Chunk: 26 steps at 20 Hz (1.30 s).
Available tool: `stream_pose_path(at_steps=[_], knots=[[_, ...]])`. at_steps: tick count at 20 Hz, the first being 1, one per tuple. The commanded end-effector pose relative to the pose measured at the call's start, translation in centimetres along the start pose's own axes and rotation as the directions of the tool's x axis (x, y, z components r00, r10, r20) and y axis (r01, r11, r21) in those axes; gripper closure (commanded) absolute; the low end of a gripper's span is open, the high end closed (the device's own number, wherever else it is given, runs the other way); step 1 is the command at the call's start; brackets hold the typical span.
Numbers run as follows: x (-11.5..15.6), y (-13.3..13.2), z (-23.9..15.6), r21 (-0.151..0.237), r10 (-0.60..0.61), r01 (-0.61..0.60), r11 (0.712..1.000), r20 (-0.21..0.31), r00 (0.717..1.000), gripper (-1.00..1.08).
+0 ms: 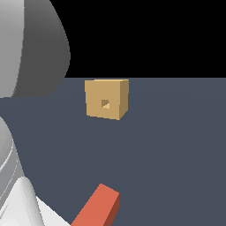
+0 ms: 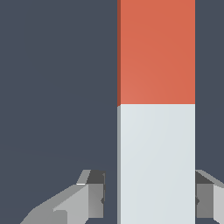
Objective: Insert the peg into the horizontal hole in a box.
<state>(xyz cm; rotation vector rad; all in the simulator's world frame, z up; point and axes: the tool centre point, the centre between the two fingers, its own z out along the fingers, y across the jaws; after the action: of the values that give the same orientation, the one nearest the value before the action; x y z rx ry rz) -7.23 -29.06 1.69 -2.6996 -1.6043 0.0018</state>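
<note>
The tan box (image 1: 107, 99) stands on the dark floor near the middle of the exterior view, its small square hole (image 1: 105, 104) facing the camera. The red-orange peg (image 1: 99, 207) lies at the bottom edge of that view, one end pointing roughly toward the box. In the wrist view the peg (image 2: 156, 52) shows a red-orange half and a white half (image 2: 156, 166). My gripper (image 2: 148, 197) straddles the white half and is open. One finger (image 2: 94, 194) stands off the peg with a strip of floor between them. The other finger (image 2: 204, 199) sits right at the peg's side.
Large white-grey arm links (image 1: 26, 44) fill the exterior view's left side, down to the bottom corner. The dark grey-blue floor (image 1: 176, 154) stretches between the peg and the box.
</note>
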Motion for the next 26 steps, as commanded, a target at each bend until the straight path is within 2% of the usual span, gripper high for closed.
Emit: stream_pose_path(at_steps=[1, 15, 21, 26], knots=[[0.0, 0.1, 0.0, -0.001, 0.000, 0.000, 1.000, 0.000, 1.000, 1.08], [0.7, -0.3, -0.1, -0.002, -0.003, 0.003, 1.000, 0.000, 1.000, 1.08], [3.5, -1.9, -0.6, -0.002, -0.017, 0.017, 1.000, 0.000, 1.000, 1.08], [7.7, -4.3, -1.3, -0.002, -0.036, 0.036, 0.999, -0.001, 0.999, 1.08]])
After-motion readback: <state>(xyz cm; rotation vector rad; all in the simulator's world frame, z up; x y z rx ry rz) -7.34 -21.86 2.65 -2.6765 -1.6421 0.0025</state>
